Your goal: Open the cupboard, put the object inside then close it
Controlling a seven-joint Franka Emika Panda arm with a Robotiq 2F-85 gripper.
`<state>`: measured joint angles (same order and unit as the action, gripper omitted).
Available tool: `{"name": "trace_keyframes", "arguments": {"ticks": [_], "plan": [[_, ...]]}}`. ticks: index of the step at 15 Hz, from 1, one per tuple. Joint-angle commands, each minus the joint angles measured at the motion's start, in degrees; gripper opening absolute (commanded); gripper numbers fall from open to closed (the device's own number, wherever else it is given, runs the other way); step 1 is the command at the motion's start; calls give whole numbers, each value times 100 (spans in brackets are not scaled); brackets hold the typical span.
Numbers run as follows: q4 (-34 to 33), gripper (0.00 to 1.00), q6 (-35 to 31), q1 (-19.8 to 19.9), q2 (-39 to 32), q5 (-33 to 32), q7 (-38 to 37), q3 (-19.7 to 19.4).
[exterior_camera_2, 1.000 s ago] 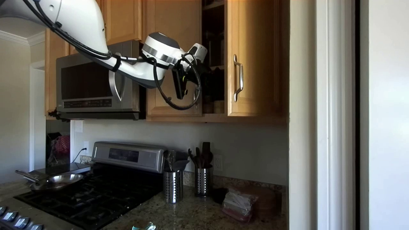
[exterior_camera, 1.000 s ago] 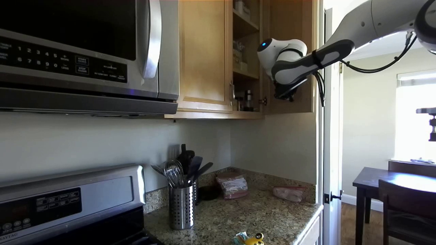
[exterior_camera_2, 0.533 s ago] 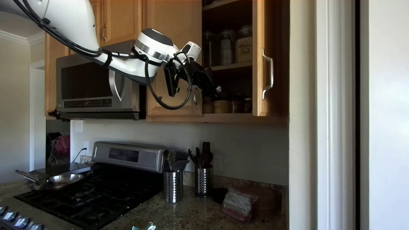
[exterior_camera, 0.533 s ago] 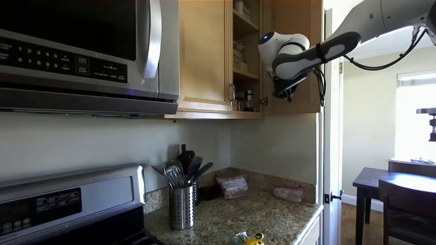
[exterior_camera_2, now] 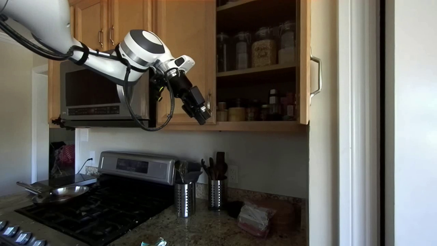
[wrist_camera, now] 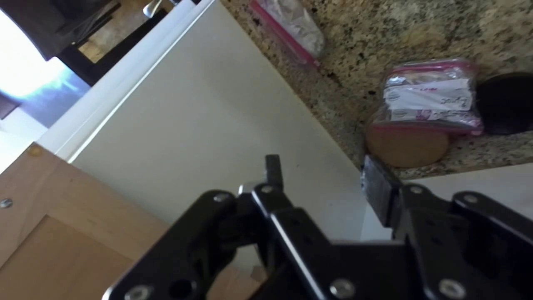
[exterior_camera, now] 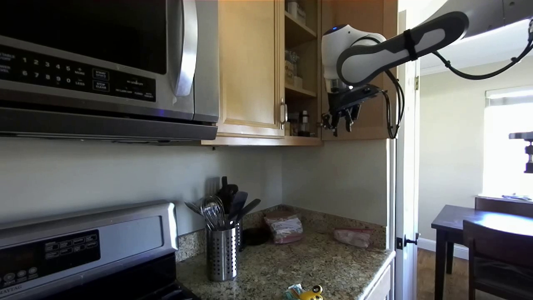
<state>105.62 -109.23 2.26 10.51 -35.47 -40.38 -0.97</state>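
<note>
Hanging at left in an exterior view was a steel microwave. Next: pincer, fingers apart, nothing between them. Next: cupboard, above the worktop, jars within. Far right: its door, which stood wide open. Object for storing: could not be identified. Judged risks: careless reach inside, toppling jars; door brushed in passing, swinging back.

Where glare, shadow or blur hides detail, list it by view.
Window washed out in an exterior view, glare on the dining table; shadow inside the cupboard in an exterior view; wrist view blown white at upper left, lettering on the labelled plastic bag hard to read.
</note>
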Motion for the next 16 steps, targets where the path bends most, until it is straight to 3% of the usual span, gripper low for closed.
{"name": "trace_keyframes", "arguments": {"ticks": [1, 4, 11, 16], "plan": [[790, 84, -728, -22, 433, 839, 530, -43], [1157, 99, -1292, -47, 438, 1694, 1184, -29], [1715, 100, -1562, -188, 264, 3473, 2904, -1], [2026, 100, -1571, -275, 178, 3707, 3378, 141]]}}
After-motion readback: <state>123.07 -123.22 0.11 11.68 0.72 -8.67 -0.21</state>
